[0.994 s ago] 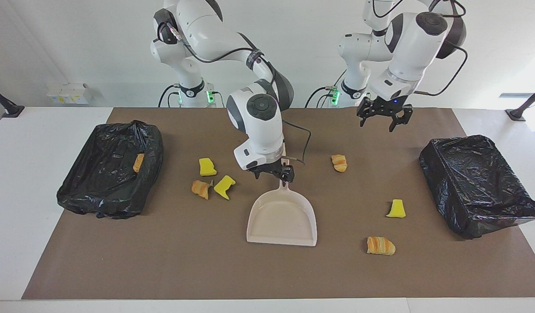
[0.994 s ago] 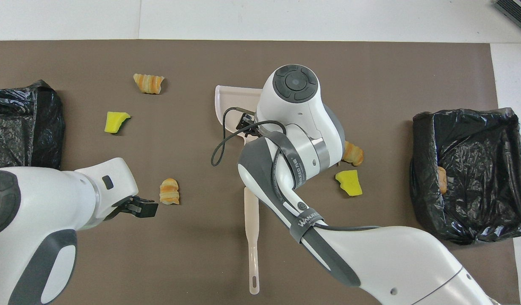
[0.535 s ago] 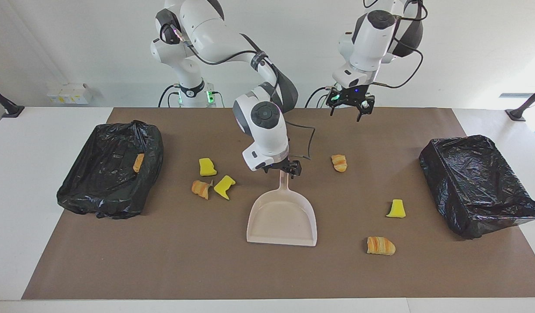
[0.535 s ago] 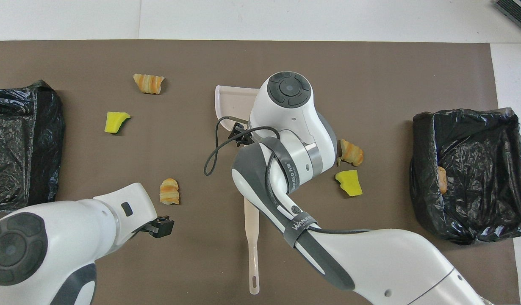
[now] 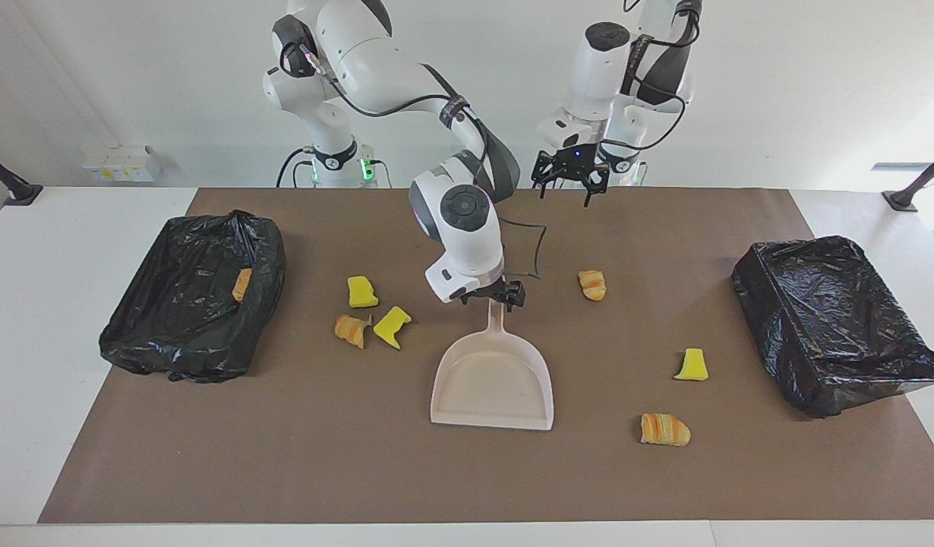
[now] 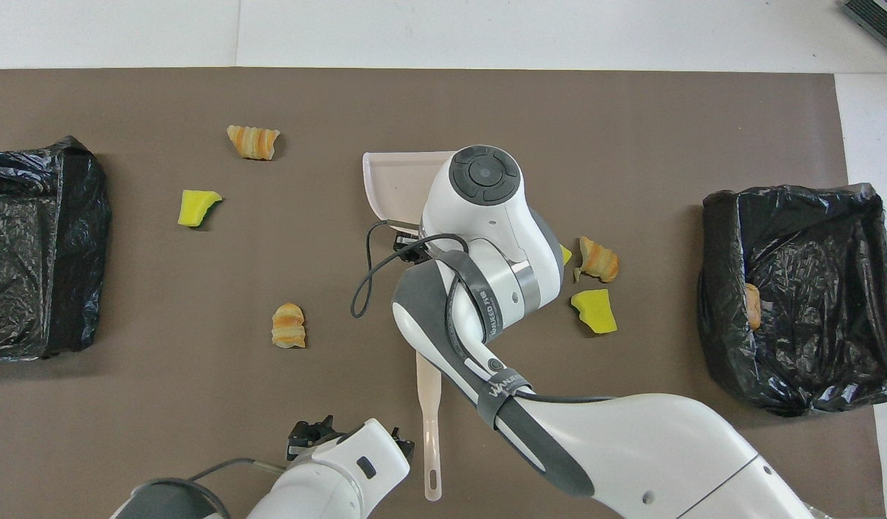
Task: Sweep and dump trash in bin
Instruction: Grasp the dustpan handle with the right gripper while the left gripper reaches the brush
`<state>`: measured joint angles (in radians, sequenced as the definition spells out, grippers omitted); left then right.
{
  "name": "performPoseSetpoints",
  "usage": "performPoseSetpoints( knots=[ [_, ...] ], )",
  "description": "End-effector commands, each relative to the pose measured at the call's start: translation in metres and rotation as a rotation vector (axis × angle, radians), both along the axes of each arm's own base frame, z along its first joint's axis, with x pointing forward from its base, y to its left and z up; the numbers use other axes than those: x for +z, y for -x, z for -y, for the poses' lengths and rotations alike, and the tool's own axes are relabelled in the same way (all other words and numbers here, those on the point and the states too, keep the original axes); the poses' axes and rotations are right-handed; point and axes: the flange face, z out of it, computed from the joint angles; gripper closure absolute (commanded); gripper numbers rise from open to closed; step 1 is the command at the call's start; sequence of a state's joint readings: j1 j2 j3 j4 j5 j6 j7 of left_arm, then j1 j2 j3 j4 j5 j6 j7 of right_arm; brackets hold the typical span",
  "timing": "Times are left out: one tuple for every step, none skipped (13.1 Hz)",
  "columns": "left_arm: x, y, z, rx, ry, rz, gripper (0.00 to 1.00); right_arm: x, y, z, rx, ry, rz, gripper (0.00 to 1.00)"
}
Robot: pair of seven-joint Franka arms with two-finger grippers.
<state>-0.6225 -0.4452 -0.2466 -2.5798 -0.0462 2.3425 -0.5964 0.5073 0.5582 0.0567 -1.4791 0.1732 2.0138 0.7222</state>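
Right gripper (image 5: 505, 295) is closing its fingers above the dustpan (image 5: 492, 378) handle; left gripper (image 5: 564, 176), fingers open, hangs over the mat near the end of the handle, clear of the trash (image 5: 666, 429).

The right arm reaches low over the middle of the table, its wrist bent downward, right gripper (image 5: 505, 295) near the surface. The left arm is folded back, left gripper (image 5: 566, 178) raised, jaws spread.

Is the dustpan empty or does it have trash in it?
Empty. The dustpan lies flat on the table with a bare scoop; the trash pieces lie around it.
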Motion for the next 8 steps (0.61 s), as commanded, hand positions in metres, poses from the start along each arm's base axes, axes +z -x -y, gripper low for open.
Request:
performPoseSetpoints(
  knots=[
    [-0.028, 0.025, 0.019, 0.01, 0.019, 0.014, 0.0, 0.006, 0.001, 0.008, 0.013, -0.021, -0.001, 1.0],
    [-0.036, 0.033, 0.031, 0.025, 0.031, 0.016, 0.0, 0.01, -0.002, 0.013, 0.016, -0.013, -0.012, 1.0],
    [-0.047, 0.038, 0.04, 0.013, 0.024, 0.004, 0.0, 0.011, -0.002, 0.015, 0.058, -0.01, -0.017, 1.0],
    [-0.055, 0.036, 0.048, 0.015, 0.029, -0.008, 0.0, 0.017, -0.003, 0.017, 0.095, -0.023, -0.011, 1.0],
    [-0.061, 0.033, 0.057, 0.011, 0.035, -0.02, 0.0, 0.025, -0.005, 0.023, 0.116, -0.027, -0.005, 1.0],
    [-0.063, 0.028, 0.067, 0.011, 0.041, -0.033, 0.0, 0.035, -0.009, 0.036, 0.155, -0.032, 0.0, 1.0],
    [-0.064, 0.023, 0.077, 0.01, 0.048, -0.045, 0.0, 0.047, -0.01, 0.046, 0.198, -0.043, 0.01, 1.0],
    [-0.062, 0.019, 0.084, 0.008, 0.056, -0.05, 0.0, 0.06, -0.012, 0.06, 0.241, -0.049, 0.014, 1.0]
  ],
)
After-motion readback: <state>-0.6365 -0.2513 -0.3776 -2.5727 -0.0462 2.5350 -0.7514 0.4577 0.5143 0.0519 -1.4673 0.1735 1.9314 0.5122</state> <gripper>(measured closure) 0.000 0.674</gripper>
